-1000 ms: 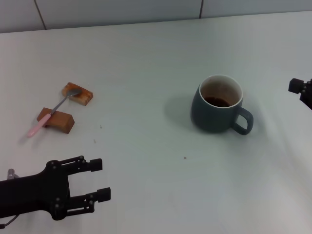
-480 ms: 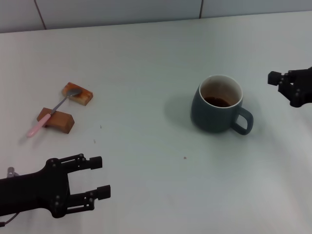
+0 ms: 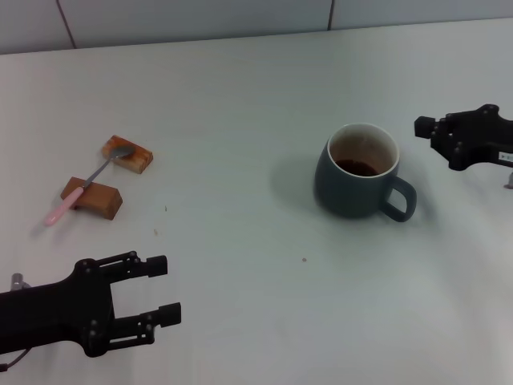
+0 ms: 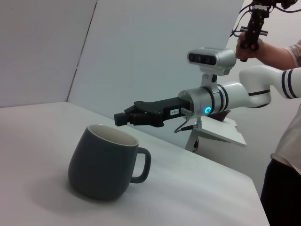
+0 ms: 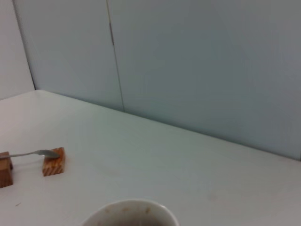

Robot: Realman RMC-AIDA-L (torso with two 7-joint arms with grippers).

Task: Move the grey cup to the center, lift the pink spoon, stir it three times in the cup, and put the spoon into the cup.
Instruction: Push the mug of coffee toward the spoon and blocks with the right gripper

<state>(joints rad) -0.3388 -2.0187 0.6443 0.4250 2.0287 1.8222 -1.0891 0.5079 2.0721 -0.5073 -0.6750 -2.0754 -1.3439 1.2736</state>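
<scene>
We see the grey cup [image 5: 130,213] rim near the camera; farther off, the pink spoon's [image 5: 33,153] silver bowl rests on a brown block [image 5: 53,161].

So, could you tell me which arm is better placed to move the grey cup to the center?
The right. The right gripper hovers just beside the grey cup, on its handle side; the left gripper, open, sits far across the table.

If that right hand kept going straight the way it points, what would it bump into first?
Most likely the grey cup. The right hand points across the table at the cup's upper rim; in the left wrist view it sits about at rim height, so it might just skim over.
</scene>
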